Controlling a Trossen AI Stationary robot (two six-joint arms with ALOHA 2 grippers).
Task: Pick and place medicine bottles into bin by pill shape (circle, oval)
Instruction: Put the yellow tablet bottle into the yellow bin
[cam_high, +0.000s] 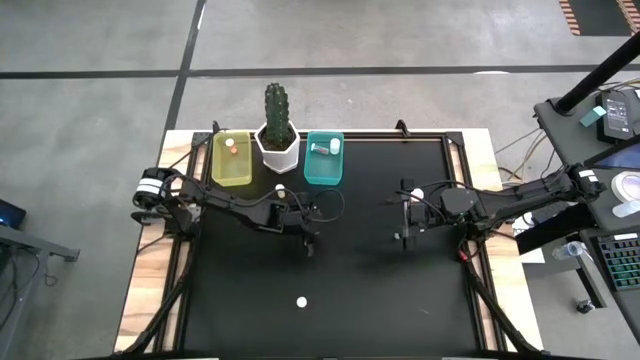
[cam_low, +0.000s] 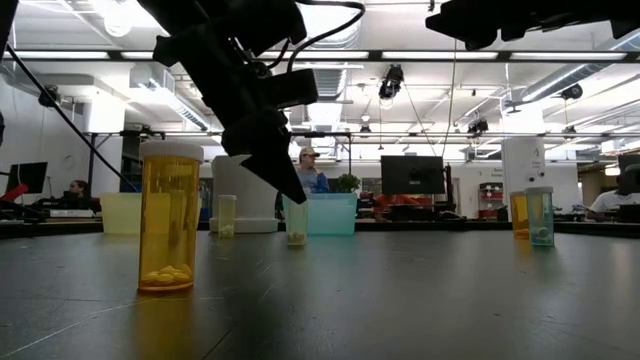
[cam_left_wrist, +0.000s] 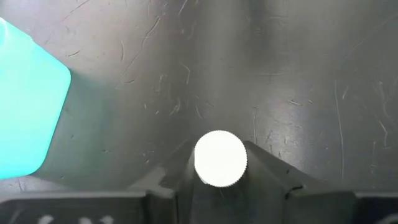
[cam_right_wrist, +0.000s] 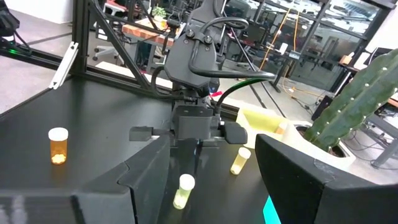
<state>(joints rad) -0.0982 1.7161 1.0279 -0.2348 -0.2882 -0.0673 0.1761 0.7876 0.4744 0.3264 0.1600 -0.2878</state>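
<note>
My left gripper (cam_high: 311, 244) stands over the middle of the black table, slanting down, shut on a small pale medicine bottle (cam_low: 296, 224) with a white cap (cam_left_wrist: 220, 158). My right gripper (cam_high: 403, 226) waits open above the table to the right, holding nothing. Another pale bottle (cam_right_wrist: 241, 160) stands by the left arm (cam_high: 281, 192). An orange bottle (cam_high: 301, 300) stands upright near the front edge. At the far edge, the yellow bin (cam_high: 231, 165) and the teal bin (cam_high: 323, 168) each hold a bottle. My left gripper pinches the bottle's white cap (cam_left_wrist: 200, 163) between its two fingers, one on each side of the round cap. The fingers come slanting down from above and from the table's left. The bottle stands upright, its base on the table (cam_low: 296, 243).
A white pot with a cactus (cam_high: 279, 135) stands between the two bins. Two more small bottles (cam_low: 531, 215) show at the right in the low view. Bare black table lies between the arms and toward the near edge.
</note>
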